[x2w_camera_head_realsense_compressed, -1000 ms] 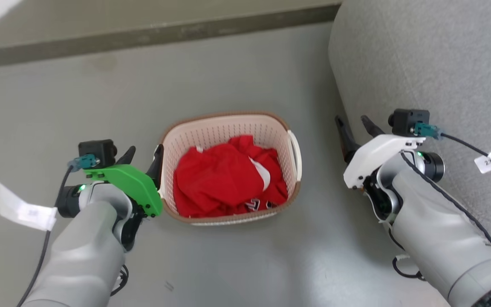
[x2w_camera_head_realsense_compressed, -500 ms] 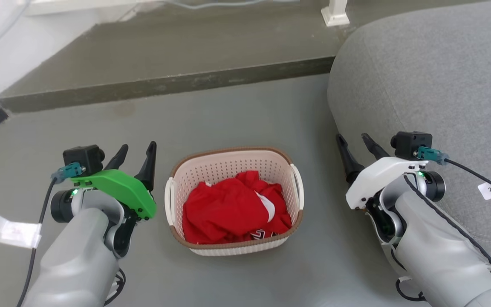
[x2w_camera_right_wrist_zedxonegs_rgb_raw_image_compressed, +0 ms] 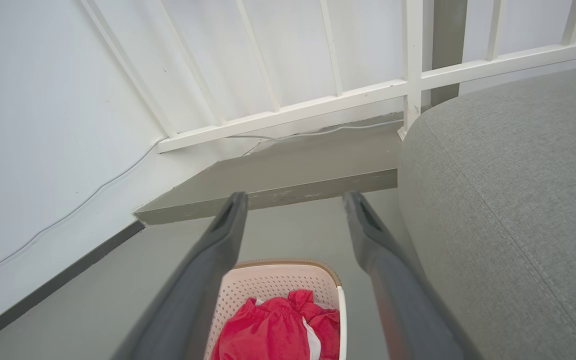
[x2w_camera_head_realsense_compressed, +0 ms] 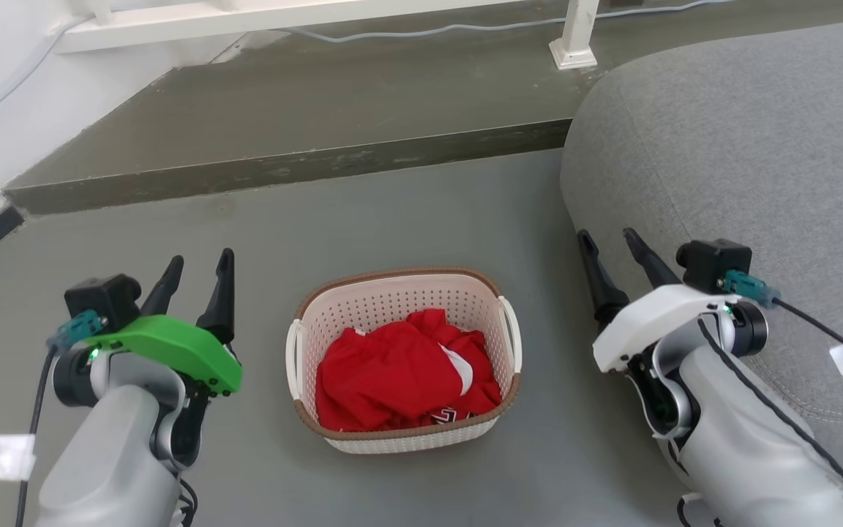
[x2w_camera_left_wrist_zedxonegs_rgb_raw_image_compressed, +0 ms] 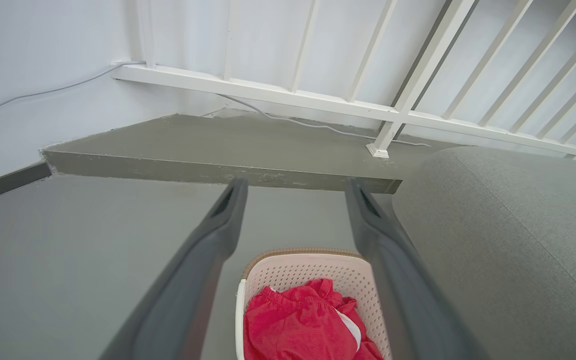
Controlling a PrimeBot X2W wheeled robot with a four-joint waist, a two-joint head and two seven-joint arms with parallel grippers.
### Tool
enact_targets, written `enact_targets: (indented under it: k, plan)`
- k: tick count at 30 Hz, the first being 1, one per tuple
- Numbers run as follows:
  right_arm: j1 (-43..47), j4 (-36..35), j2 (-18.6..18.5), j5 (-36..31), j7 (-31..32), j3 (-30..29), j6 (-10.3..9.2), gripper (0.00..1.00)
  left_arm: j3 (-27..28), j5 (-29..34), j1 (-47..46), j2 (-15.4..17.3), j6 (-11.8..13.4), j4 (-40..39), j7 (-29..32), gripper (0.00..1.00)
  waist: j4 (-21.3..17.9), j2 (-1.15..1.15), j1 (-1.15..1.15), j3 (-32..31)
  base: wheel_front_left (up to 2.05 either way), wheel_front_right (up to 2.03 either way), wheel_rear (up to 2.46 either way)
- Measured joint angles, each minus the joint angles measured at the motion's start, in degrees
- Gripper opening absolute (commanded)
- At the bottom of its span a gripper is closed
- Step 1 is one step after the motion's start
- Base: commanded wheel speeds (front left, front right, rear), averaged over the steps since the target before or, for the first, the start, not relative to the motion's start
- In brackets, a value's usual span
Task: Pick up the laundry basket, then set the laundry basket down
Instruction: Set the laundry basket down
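The laundry basket [x2w_camera_head_realsense_compressed: 399, 301] stands on the grey floor between my arms, cream and perforated with a brown rim and white side handles. Red clothing [x2w_camera_head_realsense_compressed: 399, 373] fills it. My left gripper [x2w_camera_head_realsense_compressed: 198, 263] hangs open to the basket's left, apart from the handle. To the basket's right, close to the sofa, my right gripper [x2w_camera_head_realsense_compressed: 608, 245] is open with nothing in it. Both wrist views look out past open fingers at the step and railing, with the laundry basket at the bottom edge.
A grey sofa [x2w_camera_head_realsense_compressed: 743, 168] rises at the right, beside my right arm. A raised concrete step [x2w_camera_head_realsense_compressed: 282, 165] runs across behind the basket, with a white railing [x2w_camera_head_realsense_compressed: 571, 36] and a cable on it. A white wall is at the left.
The head view has tilted up, bringing the step and railing into the picture. My left gripper has drawn away from the basket's left handle to the left. The right gripper stays open by the sofa.
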Motion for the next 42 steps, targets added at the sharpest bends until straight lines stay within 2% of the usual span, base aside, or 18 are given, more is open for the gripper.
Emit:
enact_targets:
  k: [8, 13, 23, 32, 42]
  plan:
    - [4.26, -5.27, 0.48, -3.15, 0.00, -2.20, -0.48, 1.00, 5.49, 3.64, 5.49, 0.59, 1.46, -7.87, -0.01, 1.00, -0.14, 0.00, 0.00, -0.22, 0.00, 0.00, 0.00]
    - [6.94, -7.68, 0.79, -5.31, 0.00, -2.86, -0.48, 1.00, 8.20, 6.37, 11.21, 0.81, 1.52, -12.34, -0.01, 1.00, -0.39, 0.00, 0.00, -0.36, 0.00, 0.00, 0.00]
    - [10.78, -11.70, 1.70, -8.25, 0.00, -6.31, -2.00, 1.00, 13.29, 9.20, 17.57, -0.32, 2.02, -19.07, -0.01, 1.00, -0.29, 0.00, 0.00, -0.66, 0.00, 0.00, 0.00]
    - [13.40, -14.43, 2.20, -11.01, 0.00, -8.00, -2.07, 1.00, 14.50, 13.32, 21.62, -0.99, 2.02, -22.71, -0.01, 1.00, 0.33, 0.00, 0.00, -0.88, 0.00, 0.00, 0.00]
    - [15.03, -16.14, 2.64, -12.71, 0.00, -8.82, -2.05, 1.00, 16.27, 15.12, 24.42, -2.50, 2.00, -24.93, -0.01, 1.00, 0.44, 0.00, 0.00, -0.94, 0.00, 0.00, 0.00]
